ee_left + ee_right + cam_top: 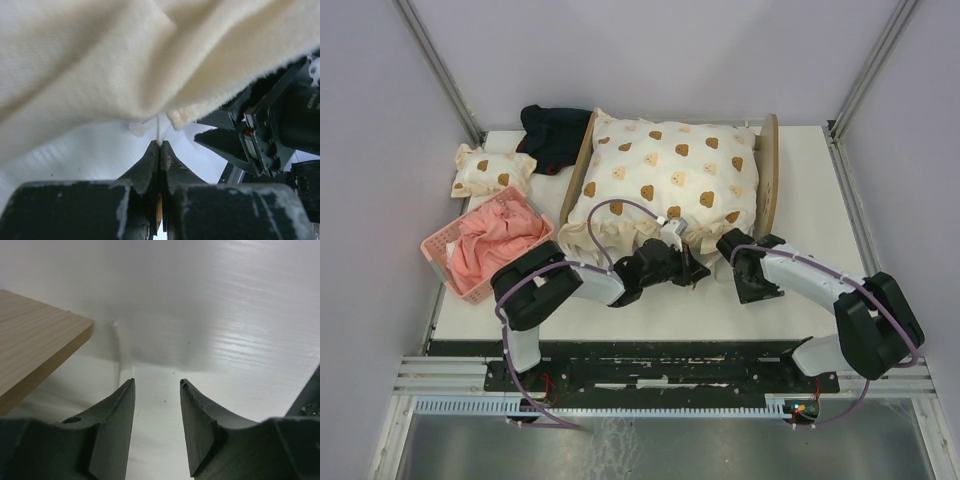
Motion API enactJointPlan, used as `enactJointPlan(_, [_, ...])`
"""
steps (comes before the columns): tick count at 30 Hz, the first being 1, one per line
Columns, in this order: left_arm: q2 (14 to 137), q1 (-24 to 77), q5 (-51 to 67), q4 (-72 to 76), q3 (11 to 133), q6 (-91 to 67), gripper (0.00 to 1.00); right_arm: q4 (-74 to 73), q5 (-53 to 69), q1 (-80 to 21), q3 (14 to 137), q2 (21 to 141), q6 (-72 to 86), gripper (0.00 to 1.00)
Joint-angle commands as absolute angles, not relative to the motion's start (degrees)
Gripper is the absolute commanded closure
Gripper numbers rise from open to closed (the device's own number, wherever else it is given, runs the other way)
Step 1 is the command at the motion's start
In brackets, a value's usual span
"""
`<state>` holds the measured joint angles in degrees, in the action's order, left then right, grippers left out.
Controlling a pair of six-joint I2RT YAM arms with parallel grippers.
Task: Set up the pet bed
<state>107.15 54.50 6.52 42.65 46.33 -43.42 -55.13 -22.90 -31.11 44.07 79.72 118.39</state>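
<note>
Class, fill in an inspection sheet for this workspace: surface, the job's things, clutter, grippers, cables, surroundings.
Surface: white table, no spills seen.
Job's things: pet bed, plywood frame, covered by the cream bear-print quilt.
Clutter: pink basket holding pink cloth; bear-print pillow; dark cloth.
Grippers: left gripper shut, pinching a thin white strap below the quilt's edge; right gripper open, empty, over the table beside the frame.
Cables: purple cables loop along both arms.
Surroundings: pale walls, metal frame posts.
</note>
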Motion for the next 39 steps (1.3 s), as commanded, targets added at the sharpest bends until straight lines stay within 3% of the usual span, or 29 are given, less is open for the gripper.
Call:
enactJointPlan(1, [106.84, 55.97, 4.42, 47.10, 45.03, -42.25, 0.97, -50.20, -20.90, -30.93, 46.05, 82.37, 151.39, 0.50])
enactJointPlan(6, [106.31, 56.51, 3.38, 47.00, 43.52, -41.88, 0.97, -45.48, -20.25, -30.81, 45.91, 85.80, 155.02, 0.50])
enactJointPlan(16, [105.24, 56.63, 1.76, 46.95, 42.45, -40.98, 0.97, -50.48, -19.47, -30.00, 47.69, 91.69, 157.17, 0.54])
enactJointPlan(29, [103.45, 56.51, 0.24, 45.35, 42.98, -40.95, 0.97, -54.39, -24.73, -27.78, 44.65, 89.45, 152.59, 0.98])
enactJointPlan(35, [104.58, 56.76, 0.52, 44.30, 44.87, -41.40, 0.97, -47.94, -36.16, -25.43, 38.65, 82.09, 141.45, 0.98])
enactJointPlan(39, [105.90, 56.94, 0.96, 45.21, 45.35, -41.56, 0.97, -48.91, -47.92, -25.30, 40.52, 74.90, 124.81, 0.98])
